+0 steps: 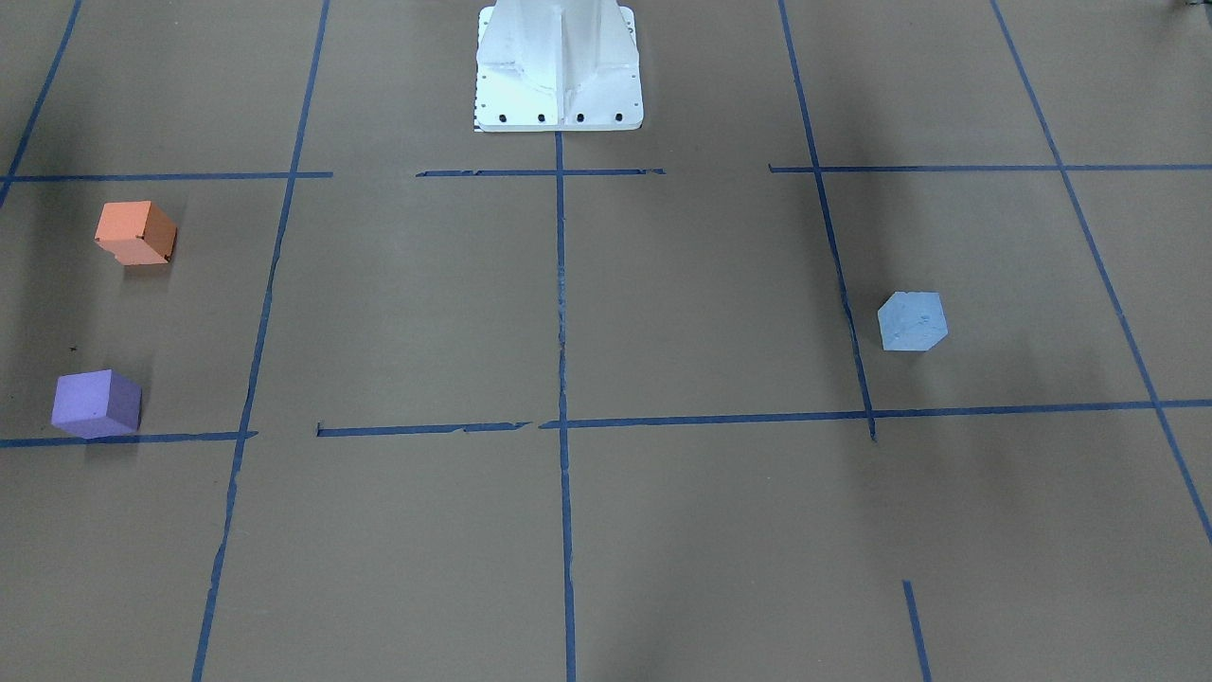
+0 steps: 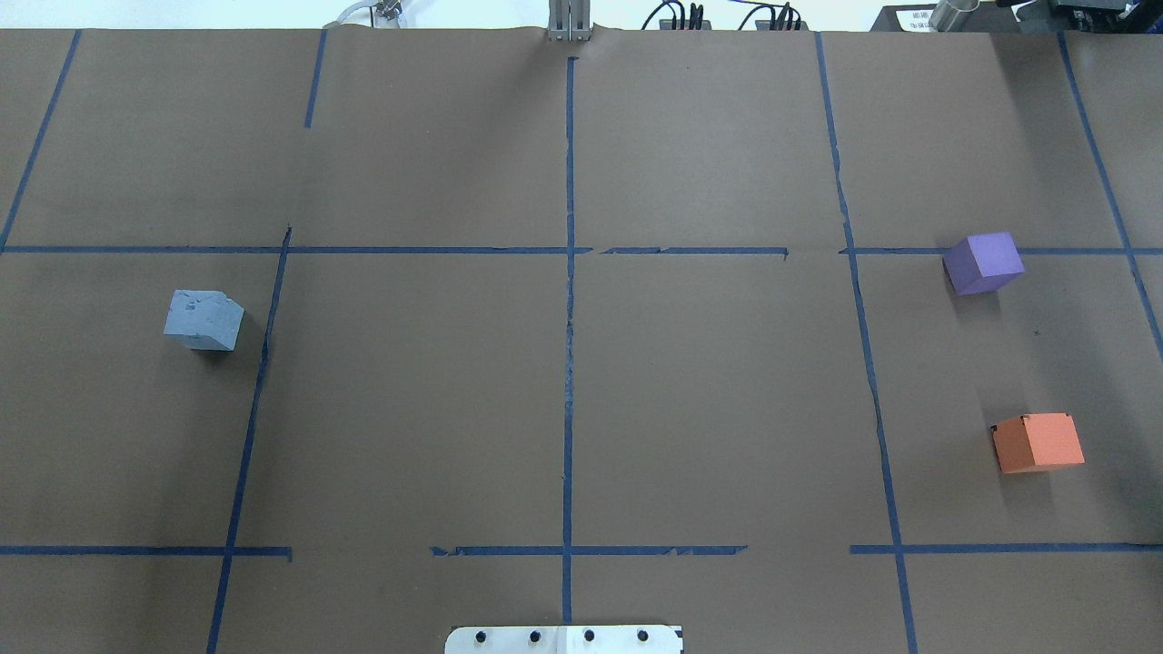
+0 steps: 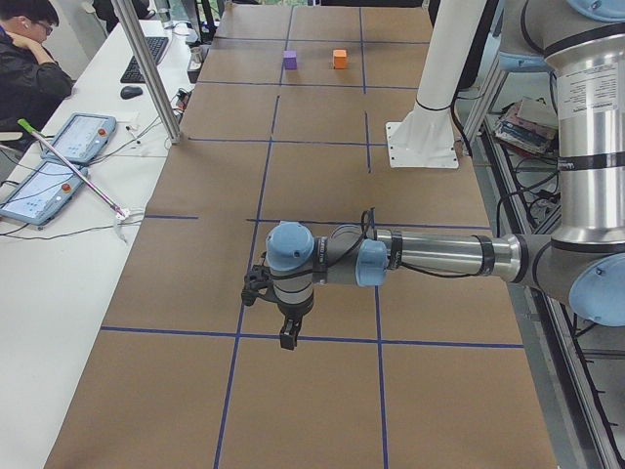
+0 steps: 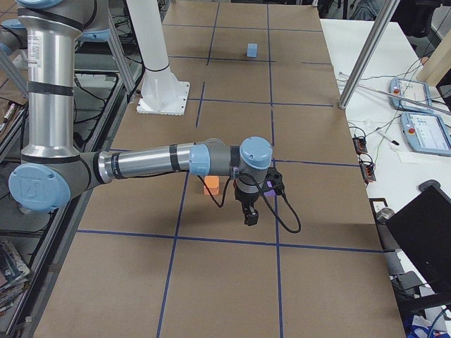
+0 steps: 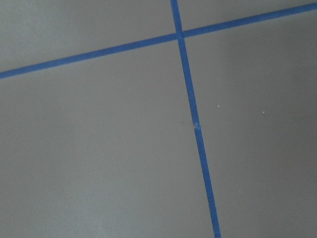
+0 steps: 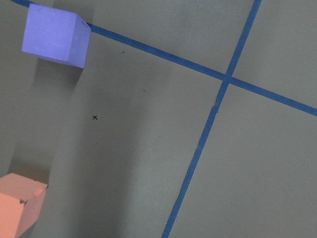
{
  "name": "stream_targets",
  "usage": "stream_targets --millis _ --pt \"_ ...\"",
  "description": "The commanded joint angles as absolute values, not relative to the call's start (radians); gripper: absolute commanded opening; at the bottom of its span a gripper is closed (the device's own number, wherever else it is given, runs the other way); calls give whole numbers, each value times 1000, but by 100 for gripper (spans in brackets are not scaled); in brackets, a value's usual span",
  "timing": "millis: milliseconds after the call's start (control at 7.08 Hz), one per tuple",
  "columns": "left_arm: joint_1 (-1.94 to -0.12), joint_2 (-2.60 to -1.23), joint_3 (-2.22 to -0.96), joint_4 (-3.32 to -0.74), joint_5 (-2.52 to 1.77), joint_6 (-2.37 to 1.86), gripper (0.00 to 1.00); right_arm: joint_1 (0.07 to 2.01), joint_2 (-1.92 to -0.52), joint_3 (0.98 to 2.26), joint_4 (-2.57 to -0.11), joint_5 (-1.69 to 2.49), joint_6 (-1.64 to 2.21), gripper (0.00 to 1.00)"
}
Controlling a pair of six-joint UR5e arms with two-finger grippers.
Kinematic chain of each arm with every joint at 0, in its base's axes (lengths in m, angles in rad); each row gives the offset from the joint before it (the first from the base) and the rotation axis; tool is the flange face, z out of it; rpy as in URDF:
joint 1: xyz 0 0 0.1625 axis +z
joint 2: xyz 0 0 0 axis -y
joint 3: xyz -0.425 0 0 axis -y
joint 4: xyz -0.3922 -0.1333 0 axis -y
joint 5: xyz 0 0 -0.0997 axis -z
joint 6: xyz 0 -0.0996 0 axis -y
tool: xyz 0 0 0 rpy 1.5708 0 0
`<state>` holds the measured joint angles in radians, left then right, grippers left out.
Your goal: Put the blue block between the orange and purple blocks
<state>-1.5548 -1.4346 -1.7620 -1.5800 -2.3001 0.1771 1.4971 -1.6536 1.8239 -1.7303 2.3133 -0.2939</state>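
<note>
The blue block (image 1: 912,322) (image 2: 203,320) sits alone on the brown paper on my left side; it also shows far off in the exterior right view (image 4: 251,50). The orange block (image 1: 135,233) (image 2: 1037,442) (image 6: 17,206) and the purple block (image 1: 97,403) (image 2: 983,263) (image 6: 54,34) sit apart on my right side, with bare paper between them. My left gripper (image 3: 285,337) hangs above the table and hides the blue block in the exterior left view. My right gripper (image 4: 250,217) hangs close to the orange and purple blocks. I cannot tell whether either is open or shut.
Blue tape lines (image 2: 569,363) divide the paper into squares. The white robot base (image 1: 559,76) stands at the table's middle edge. An operator (image 3: 29,59) sits at a side desk with tablets (image 3: 59,161).
</note>
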Motion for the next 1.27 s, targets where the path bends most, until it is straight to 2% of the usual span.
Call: stream_targets --millis 0,141,424,565,1130 --pt "-1554 -1565 -1703 -1701 -2299 173 100 1497 -1654 1825 -1730 2313 -295 100" --pt "-1534 -1597 -1675 -1710 -2306 108 100 1497 -1654 1825 -1730 2313 -293 100" --pt "-1308 -1595 -1681 -1898 -2306 -174 100 1497 -1655 1835 -1730 2313 -291 100" --pt "-1170 -1598 -1689 -1911 -2299 -397 100 1497 -1658 1835 -1730 2313 -291 100" --pt "-939 -1712 -1684 -1914 -2191 -760 100 1497 -1658 1835 -1730 2313 -291 100"
